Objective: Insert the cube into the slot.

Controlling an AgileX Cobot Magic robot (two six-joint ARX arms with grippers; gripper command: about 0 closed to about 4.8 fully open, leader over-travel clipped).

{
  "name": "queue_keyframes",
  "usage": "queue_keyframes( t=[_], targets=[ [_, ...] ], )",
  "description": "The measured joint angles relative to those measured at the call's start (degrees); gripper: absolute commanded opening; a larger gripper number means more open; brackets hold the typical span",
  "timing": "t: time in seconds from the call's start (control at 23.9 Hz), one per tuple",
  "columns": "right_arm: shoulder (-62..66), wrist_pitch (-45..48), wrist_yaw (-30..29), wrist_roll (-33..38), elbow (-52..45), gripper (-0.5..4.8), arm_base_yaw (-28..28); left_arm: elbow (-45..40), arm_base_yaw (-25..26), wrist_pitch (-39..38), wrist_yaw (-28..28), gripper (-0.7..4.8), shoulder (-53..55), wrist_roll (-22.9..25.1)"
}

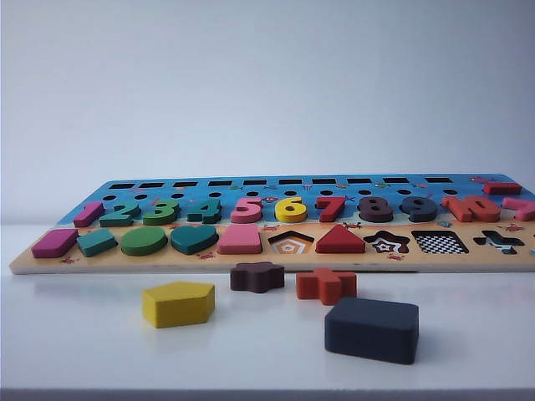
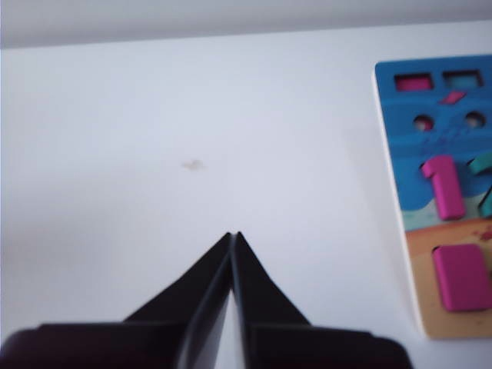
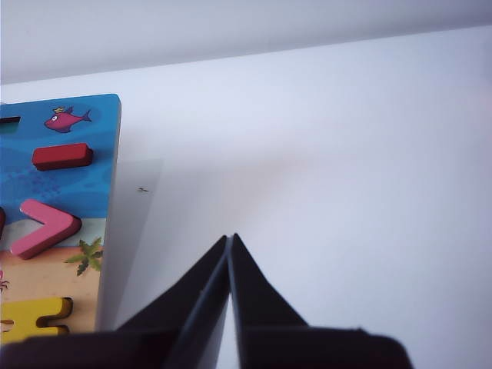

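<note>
The cube (image 1: 372,329), a flat dark navy-grey block, lies loose on the white table in front of the puzzle board (image 1: 276,261), toward the right in the exterior view. The slot (image 1: 440,242), a recess with a black-and-white checkered bottom, sits in the board's front row right of the star recess (image 1: 387,243). Neither arm shows in the exterior view. My left gripper (image 2: 234,234) is shut and empty over bare table beside the board's end (image 2: 430,192). My right gripper (image 3: 231,237) is shut and empty over bare table off the board's other end (image 3: 69,200).
A yellow pentagon block (image 1: 178,303), a brown star block (image 1: 257,276) and an orange cross block (image 1: 326,285) lie loose before the board. Coloured numbers and shapes fill most of the board. Open pentagon (image 1: 291,243) and cross (image 1: 500,241) recesses flank the slot's row.
</note>
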Motion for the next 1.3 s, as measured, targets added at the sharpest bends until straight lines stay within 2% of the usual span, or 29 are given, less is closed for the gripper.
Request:
queue_keyframes(
  t=[0.13, 0.25, 0.5, 0.71, 0.84, 1.17, 1.3],
  targets=[
    [0.0, 0.0, 0.0, 0.0, 0.0, -0.08, 0.0, 9.8, -2.2, -2.0, 2.3, 0.09, 8.0, 0.3],
    [0.0, 0.0, 0.0, 0.0, 0.0, -0.08, 0.0, 19.5, -6.4, -6.4, 3.9, 0.09, 15.6, 0.8],
    [0.0, 0.0, 0.0, 1.0, 0.0, -0.07, 0.0, 31.7, -15.8, -15.4, 6.1, 0.09, 22.6, 1.4],
    [0.0, 0.0, 0.0, 4.3, 0.0, -0.04, 0.0, 36.1, -20.5, -24.8, 12.2, 0.09, 25.2, 2.1],
    [0.0, 0.0, 0.0, 4.8, 0.0, -0.03, 0.0, 38.6, -21.3, -32.3, 19.3, 0.09, 26.9, 2.6],
    [0.0, 0.0, 0.0, 9.4, 0.0, -0.03, 0.0, 43.6, -21.9, -42.5, 37.0, 0.09, 29.8, 4.5],
    [0.0, 0.0, -1.4, 11.1, 0.0, 0.12, 0.0, 43.6, -22.1, -42.6, 38.2, 0.09, 29.8, 5.4]
  ],
)
